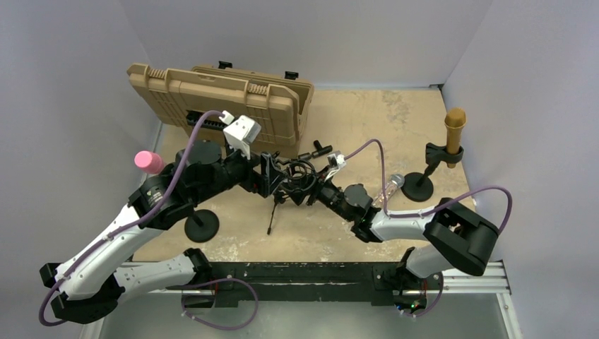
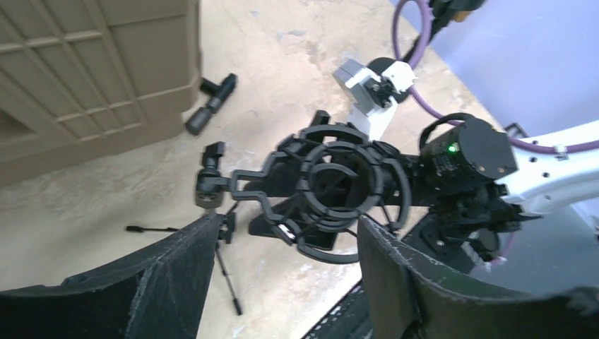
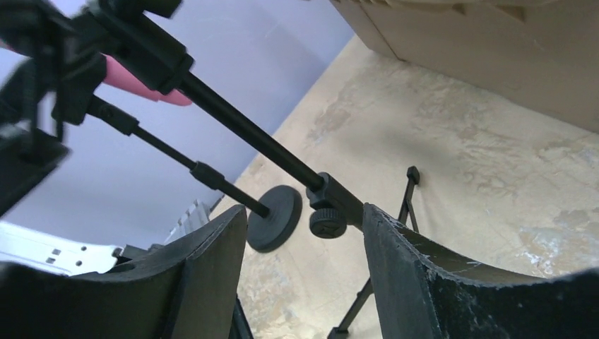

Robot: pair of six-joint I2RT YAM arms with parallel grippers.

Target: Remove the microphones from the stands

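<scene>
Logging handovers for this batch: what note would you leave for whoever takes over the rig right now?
Left gripper: open, fingers either side of the black shock mount at mid-table; no grip visible.
Right gripper: open, holding nothing, facing the same mount from the other side.
Things: the pink microphone sits on the left stand; the gold microphone stands upright in the right stand.
Done: neither microphone is off its stand. The shock mount holds none.
Left: grasp the microphone and lift it free of its stand.
</scene>
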